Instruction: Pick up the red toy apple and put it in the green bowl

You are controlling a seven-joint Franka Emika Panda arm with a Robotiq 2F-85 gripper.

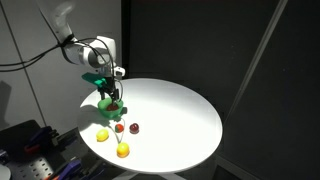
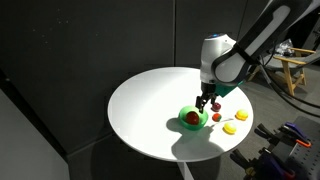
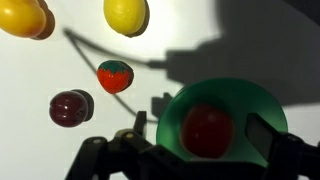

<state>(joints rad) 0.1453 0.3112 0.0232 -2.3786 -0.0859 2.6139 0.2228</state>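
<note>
Gripper [image 2: 207, 104] fingers spread wide and empty, straddling the smooth green bowl [image 3: 255, 100], with the glossy red toy apple [image 3: 207, 130] sitting inside it. Just beyond lie a little strawberry [image 3: 115, 75], a dark red piece [image 3: 70, 107] and two yellow fruits [image 3: 126, 15] near the round white table's [image 2: 150, 100] edge. The arm [image 2: 250, 45] slopes down over the bowl.

The wrist view's bottom edge cuts off the tool [image 3: 200, 140]; only its blurred finger ends show. Under it the red toy apple [image 3: 208, 131] is out of focus, and the tool's body hides the near rim of the green bowl [image 3: 245, 98]. Farthest from the tool, the top edge clips a yellow fruit [image 3: 127, 14] and an orange-yellow fruit [image 3: 20, 16]. In an exterior view the apple and most of the bowl [image 1: 104, 105] are visible; a small red piece [image 1: 118, 127] beside it is too small to identify.
</note>
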